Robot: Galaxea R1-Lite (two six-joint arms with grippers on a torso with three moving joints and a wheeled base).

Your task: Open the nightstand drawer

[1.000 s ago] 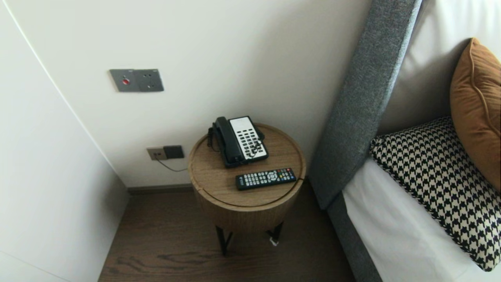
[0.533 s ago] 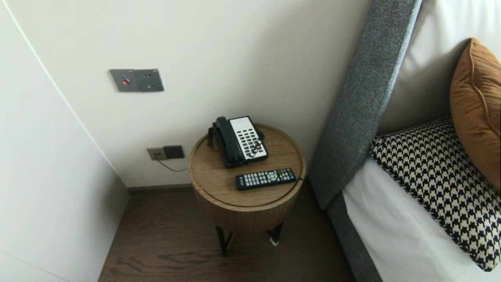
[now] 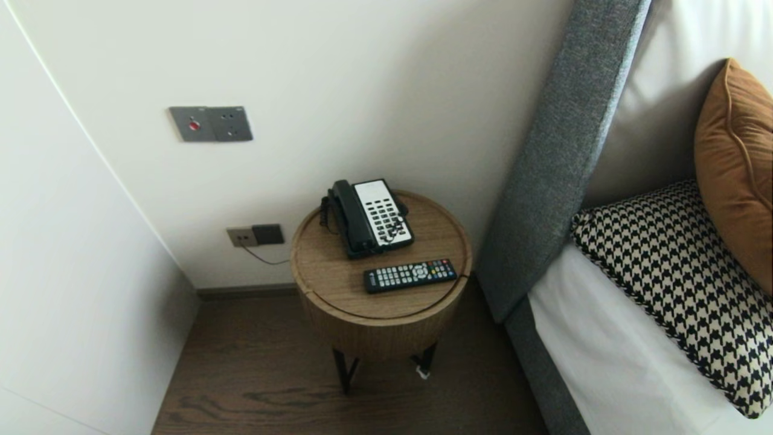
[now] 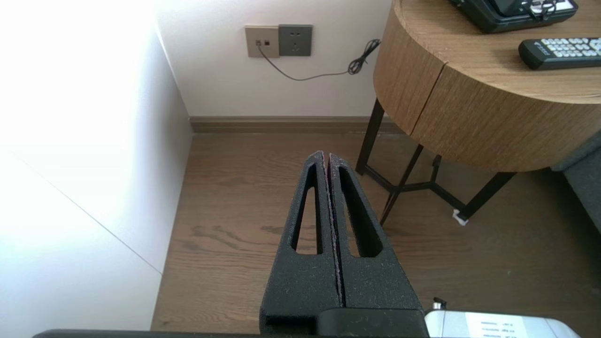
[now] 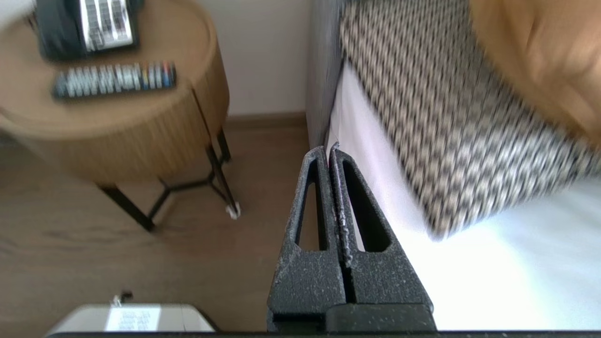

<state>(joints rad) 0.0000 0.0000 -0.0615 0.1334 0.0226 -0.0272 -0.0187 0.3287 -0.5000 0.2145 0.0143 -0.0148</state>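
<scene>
A round wooden side table (image 3: 326, 266) stands against the wall beside a bed. On it sit a black desk telephone (image 3: 369, 216) and, nearer the front, a black remote control (image 3: 409, 275). Neither arm shows in the head view. My left gripper (image 4: 325, 155) is shut and empty, low over the wooden floor, short of the table's legs (image 4: 399, 188). My right gripper (image 5: 327, 151) is shut and empty, above the floor by the bed's edge, with the table (image 5: 141, 136) and remote control (image 5: 114, 79) off to one side ahead.
A grey upholstered headboard (image 3: 555, 157) and white mattress (image 3: 610, 356) fill the right. A houndstooth pillow (image 3: 682, 278) and an orange cushion (image 3: 734, 163) lie on the bed. Wall sockets (image 3: 255, 235) with a cord and a switch plate (image 3: 210, 124) are on the wall.
Nothing has moved in the head view; table, telephone and remote control lie as before.
</scene>
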